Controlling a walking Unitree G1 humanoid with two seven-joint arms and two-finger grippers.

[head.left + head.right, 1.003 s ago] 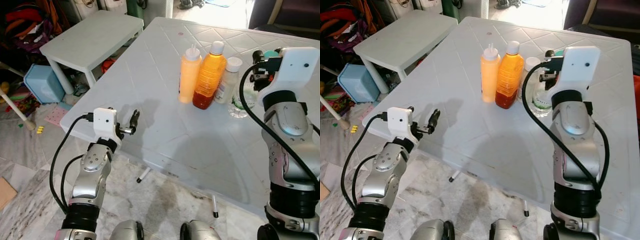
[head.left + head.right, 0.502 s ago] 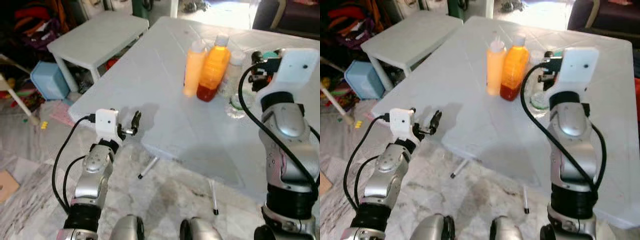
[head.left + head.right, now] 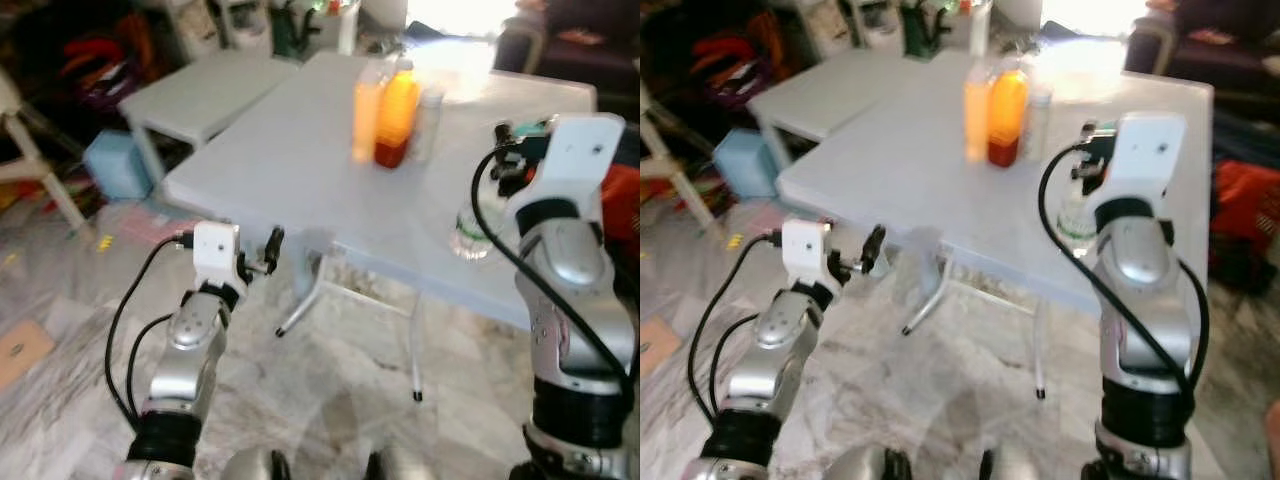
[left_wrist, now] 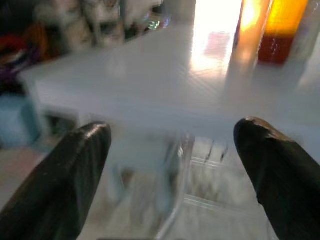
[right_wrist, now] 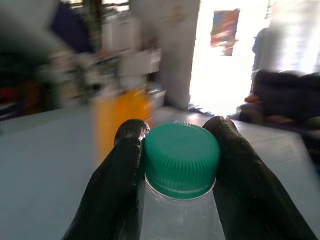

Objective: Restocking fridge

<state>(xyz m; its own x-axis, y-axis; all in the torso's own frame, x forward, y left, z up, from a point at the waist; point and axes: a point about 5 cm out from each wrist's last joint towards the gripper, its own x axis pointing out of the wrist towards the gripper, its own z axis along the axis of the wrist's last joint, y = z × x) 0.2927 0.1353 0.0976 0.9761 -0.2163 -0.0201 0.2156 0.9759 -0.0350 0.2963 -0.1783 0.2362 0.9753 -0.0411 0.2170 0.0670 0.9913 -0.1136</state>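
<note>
A clear water bottle (image 3: pixel 470 228) with a green cap (image 5: pixel 182 158) hangs at the near right edge of the white surface (image 3: pixel 300 150), its neck pinched between the two black fingers (image 5: pixel 117 175) of the right claw (image 5: pixel 180 150). Farther back on the surface stand an orange squeeze bottle (image 3: pixel 366 110), an amber bottle (image 3: pixel 396 115) and a pale jar (image 3: pixel 430 105), close together. The left claw (image 4: pixel 175 150) hovers open and empty, just off the surface's near left corner, above the marble floor (image 3: pixel 330 370).
</note>
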